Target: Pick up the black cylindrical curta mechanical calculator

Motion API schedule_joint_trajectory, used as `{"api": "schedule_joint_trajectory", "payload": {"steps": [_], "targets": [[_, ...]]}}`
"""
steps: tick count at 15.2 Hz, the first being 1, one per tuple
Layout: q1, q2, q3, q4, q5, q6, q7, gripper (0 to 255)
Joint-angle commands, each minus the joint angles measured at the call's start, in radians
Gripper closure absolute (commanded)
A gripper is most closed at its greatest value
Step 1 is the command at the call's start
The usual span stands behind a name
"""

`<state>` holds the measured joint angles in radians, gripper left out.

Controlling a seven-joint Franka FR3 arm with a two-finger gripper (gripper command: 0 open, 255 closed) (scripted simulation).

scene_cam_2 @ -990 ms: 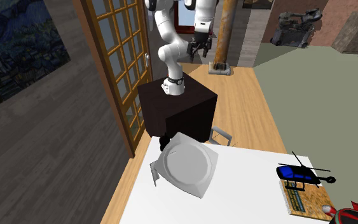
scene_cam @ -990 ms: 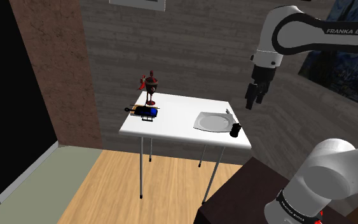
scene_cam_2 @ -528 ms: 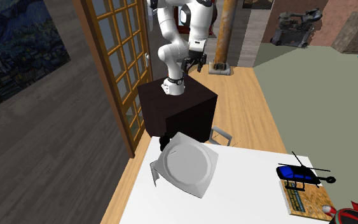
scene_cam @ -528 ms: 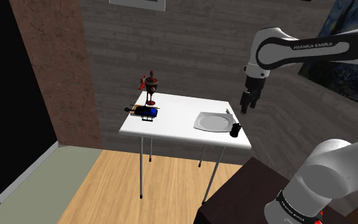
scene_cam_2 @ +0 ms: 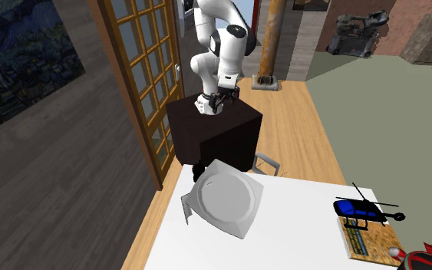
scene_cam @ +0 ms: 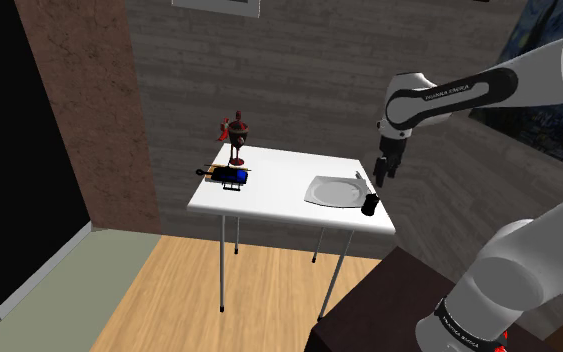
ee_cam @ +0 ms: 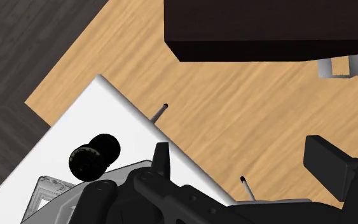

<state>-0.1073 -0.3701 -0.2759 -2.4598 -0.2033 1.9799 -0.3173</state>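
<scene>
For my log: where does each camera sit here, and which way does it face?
Shoulder view: beside the stand, facing the white table and a wall; arm and gripper show.
Second exterior view: above the table, facing the stand; the arm shows.
Wrist view: on the hand, looking down at the table corner and floor; open black fingers show.
All three share the black calculator at that corner.

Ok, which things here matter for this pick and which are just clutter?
Job: black cylindrical calculator, at the corner of the white table beside the grey plate; gripper, open, hovering near the calculator, not touching it.
Clutter: grey plate; blue toy helicopter; red and black goblet-like ornament.
</scene>
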Motion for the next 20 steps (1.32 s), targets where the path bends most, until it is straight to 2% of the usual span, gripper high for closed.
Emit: {"api": "schedule_joint_trajectory", "payload": {"steps": [1, 6, 11, 20], "targets": [[-0.005, 0.075, -0.025, 0.028, -0.005, 0.045, -0.033, 0], [-0.021, 0.266, -0.081, 0.102, 0.009, 0.156, -0.120, 0], [-0.049, 0.467, -0.114, 0.207, 0.056, 0.243, -0.216, 0], [-0.151, 0.829, -0.102, 0.474, 0.161, 0.319, -0.371, 0]]}}
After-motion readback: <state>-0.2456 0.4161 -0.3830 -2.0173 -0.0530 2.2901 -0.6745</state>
